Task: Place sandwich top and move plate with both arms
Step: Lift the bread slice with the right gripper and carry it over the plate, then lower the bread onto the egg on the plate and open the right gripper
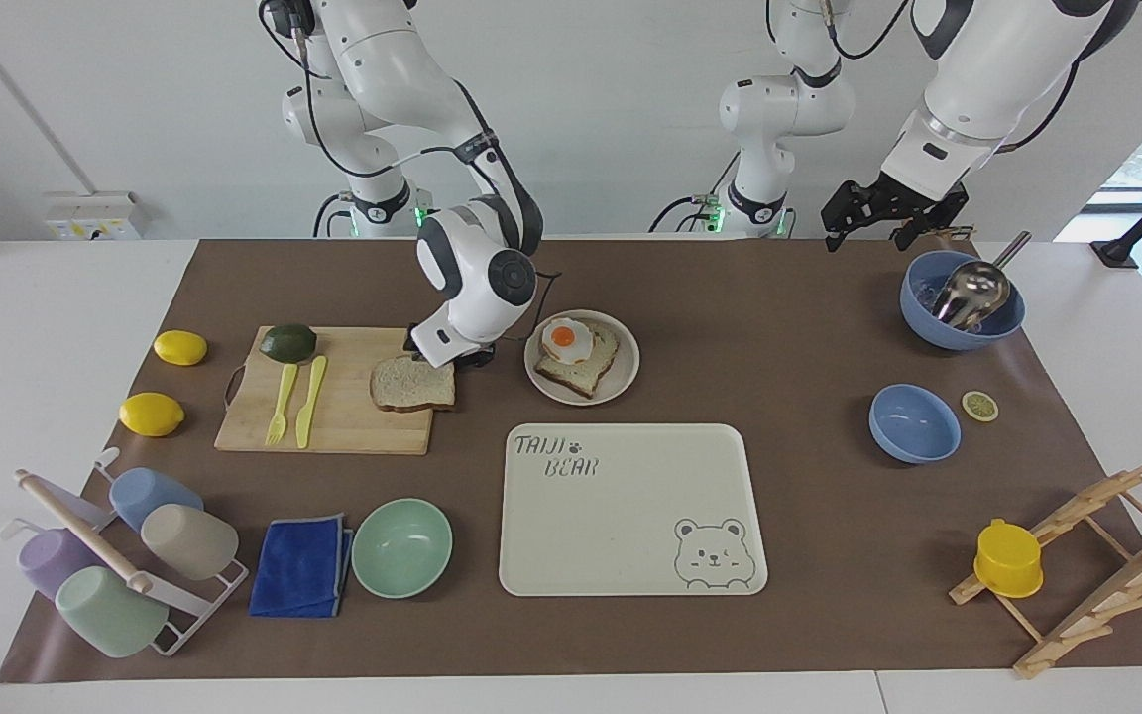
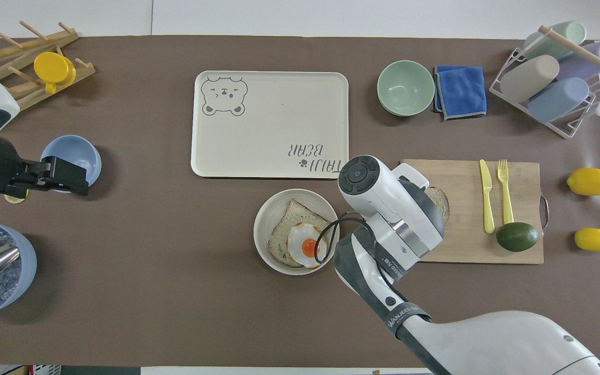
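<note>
The sandwich top lies flat on the cutting board, at the middle of the board's side nearest the plate, its crust reaching the board's edge. The right gripper is down at the slice's robot-side edge, at about one o'clock of it in the facing view; its fingers are tucked under the wrist, so whether they grip the bread cannot be told. From overhead the wrist covers most of the slice, leaving one rounded corner showing. The plate, carrying the egg-topped slice, sits at three o'clock of the top, with bare mat between. The bear tray lies at four o'clock. The left gripper waits, jaws wide, over the table's edge near the scoop bowl.
</note>
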### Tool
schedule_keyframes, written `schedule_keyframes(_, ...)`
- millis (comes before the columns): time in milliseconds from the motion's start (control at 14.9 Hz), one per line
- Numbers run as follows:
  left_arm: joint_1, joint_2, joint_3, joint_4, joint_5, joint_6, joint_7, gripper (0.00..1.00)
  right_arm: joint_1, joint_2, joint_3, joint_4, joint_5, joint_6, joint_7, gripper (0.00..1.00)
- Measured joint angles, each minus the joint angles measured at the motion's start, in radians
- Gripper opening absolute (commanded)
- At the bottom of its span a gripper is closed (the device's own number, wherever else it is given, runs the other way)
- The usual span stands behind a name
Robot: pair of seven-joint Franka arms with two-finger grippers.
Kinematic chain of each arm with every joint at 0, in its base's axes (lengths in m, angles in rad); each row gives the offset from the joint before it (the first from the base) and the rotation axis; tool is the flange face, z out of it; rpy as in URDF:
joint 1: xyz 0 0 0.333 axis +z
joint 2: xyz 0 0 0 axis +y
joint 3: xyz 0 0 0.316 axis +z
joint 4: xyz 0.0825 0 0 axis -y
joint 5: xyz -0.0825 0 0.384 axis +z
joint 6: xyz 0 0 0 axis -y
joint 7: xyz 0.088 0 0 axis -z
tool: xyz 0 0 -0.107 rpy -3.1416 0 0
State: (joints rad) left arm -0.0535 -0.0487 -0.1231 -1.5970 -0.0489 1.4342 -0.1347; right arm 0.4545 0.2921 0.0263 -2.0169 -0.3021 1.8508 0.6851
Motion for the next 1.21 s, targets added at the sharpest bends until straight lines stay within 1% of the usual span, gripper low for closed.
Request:
schedule_keyframes(134, 0.0, 0.0, 0.0, 0.0, 0.0, 0.0, 0.0, 1.0, 0.014, -0.011, 0.0, 0.0, -0.004, -0.001, 0.0, 0.16)
schedule_keyframes(268, 0.0, 0.0, 0.0, 0.0, 0.0, 0.0, 0.0, 1.0, 0.026, -0.019, 0.0, 0.0, -0.007, -0.001, 0.0, 0.0)
schedule_keyframes(402, 0.0, 0.0, 0.0, 0.0, 0.0, 0.0, 0.0, 1.0, 0.028, -0.022, 0.0, 0.002, -0.015, -0.004, -0.003, 0.0)
schedule_keyframes(536, 0.0, 0.0, 0.0, 0.0, 0.0, 0.0, 0.0, 1.0, 0.034, -0.022, 0.0, 0.026, -0.016, -0.032, -0.014, 0.0)
schedule_keyframes(670, 0.0, 0.0, 0.0, 0.0, 0.0, 0.0, 0.0, 1.0, 0.063, -0.019, 0.001, 0.094, -0.016, -0.103, -0.023, 0.0)
schedule_keyframes(938, 0.0, 0.0, 0.0, 0.0, 0.0, 0.0, 0.0, 1.0, 0.177, 0.007, 0.003, 0.29, 0.001, -0.245, -0.024, 0.0)
schedule_keyframes(1071, 0.0, 0.0, 0.0, 0.0, 0.0, 0.0, 0.0, 1.0, 0.243, 0.032, 0.004, 0.369, 0.025, -0.272, -0.024, 0.0)
schedule_keyframes(1205, 0.0, 0.0, 0.0, 0.0, 0.0, 0.0, 0.0, 1.0, 0.287, 0.055, 0.004, 0.411, 0.06, -0.272, -0.022, 0.0)
